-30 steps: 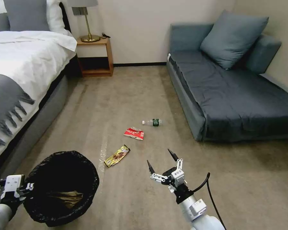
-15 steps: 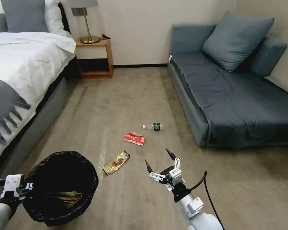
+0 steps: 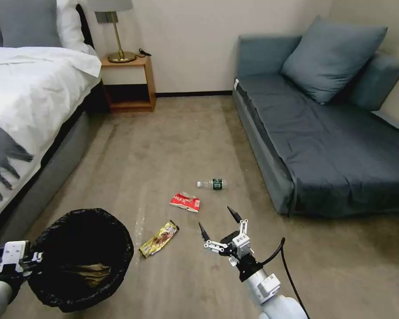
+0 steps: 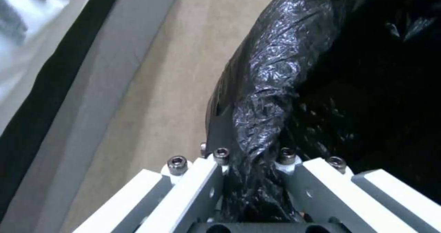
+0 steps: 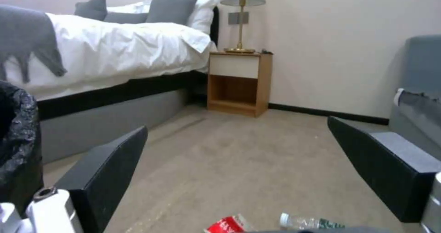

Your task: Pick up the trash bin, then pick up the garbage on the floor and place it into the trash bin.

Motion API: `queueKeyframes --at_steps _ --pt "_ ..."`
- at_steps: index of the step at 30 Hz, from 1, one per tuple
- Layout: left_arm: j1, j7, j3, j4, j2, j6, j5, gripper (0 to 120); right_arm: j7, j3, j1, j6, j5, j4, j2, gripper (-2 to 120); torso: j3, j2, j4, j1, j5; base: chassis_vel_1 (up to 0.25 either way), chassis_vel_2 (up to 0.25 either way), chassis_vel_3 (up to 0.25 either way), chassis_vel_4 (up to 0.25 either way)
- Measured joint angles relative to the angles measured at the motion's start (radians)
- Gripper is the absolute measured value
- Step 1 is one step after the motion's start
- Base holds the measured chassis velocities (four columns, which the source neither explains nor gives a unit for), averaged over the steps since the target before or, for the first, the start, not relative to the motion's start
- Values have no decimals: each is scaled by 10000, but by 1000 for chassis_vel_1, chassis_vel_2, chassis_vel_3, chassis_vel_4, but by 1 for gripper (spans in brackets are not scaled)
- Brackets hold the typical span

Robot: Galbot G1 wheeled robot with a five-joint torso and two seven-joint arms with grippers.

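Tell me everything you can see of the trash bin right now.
The trash bin is round, lined with a crinkly, glossy black bag folded over its wide mouth. It sits upright, low on the robot's left beside the bed. The left gripper is clamped on its rim. Crumpled tan paper lies inside.

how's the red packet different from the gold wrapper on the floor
The red packet is red and white, short and crumpled; the gold wrapper is gold-brown, long and narrow, lying flatter. The red packet sits farther from the trash bin and nearer the bottle; the gold wrapper lies closer to the bin. Both rest on the carpet, neither touched by the open right gripper.
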Motion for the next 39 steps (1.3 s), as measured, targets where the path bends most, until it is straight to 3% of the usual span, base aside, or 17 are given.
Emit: queueKeyframes --at_steps 15,25,28,30,33,34,37,39 --pt "-56 32 -96 146 24 -20 -62 3 -155 -192 145 -235 -106 -130 -124 100 0 0 0 0 -1 -161 164 159 -154" --pt "-135 32 -140 336 74 -14 -185 3 -358 -467 457 -445 -238 -419 -613 100 1 1 -1 1 -1 -144 153 138 -150" --pt "-163 33 -137 448 108 -10 -201 3 -1097 -1037 1157 -1201 182 -644 -1617 100 1 0 -2 1 -1 -73 66 51 -63" --pt "-163 33 -137 476 113 -10 -201 3 -1324 -1225 1366 -1468 333 -697 -1862 100 0 1 -2 1 -2 -32 8 11 -25" --pt "-162 61 -227 572 119 -9 -201 3 -2202 -2416 2595 -2375 602 -1365 -2691 100 -1 1 -2 0 -2 0 0 0 0" --pt "-162 61 -227 572 119 -9 -201 3 -2202 -2416 2595 -2375 602 -1365 -2691 100 -1 1 -2 0 -2 0 0 0 0" --pt "-114 78 -313 586 100 -9 -198 3 -3000 -3717 4466 -2624 48 -2893 -2806 100 0 0 2 0 0 0 0 0 0" --pt "-109 78 -316 586 93 -9 -194 3 -3082 -3874 4682 -2602 -41 -3109 -2783 100 0 0 0 1 0 0 0 0 0"
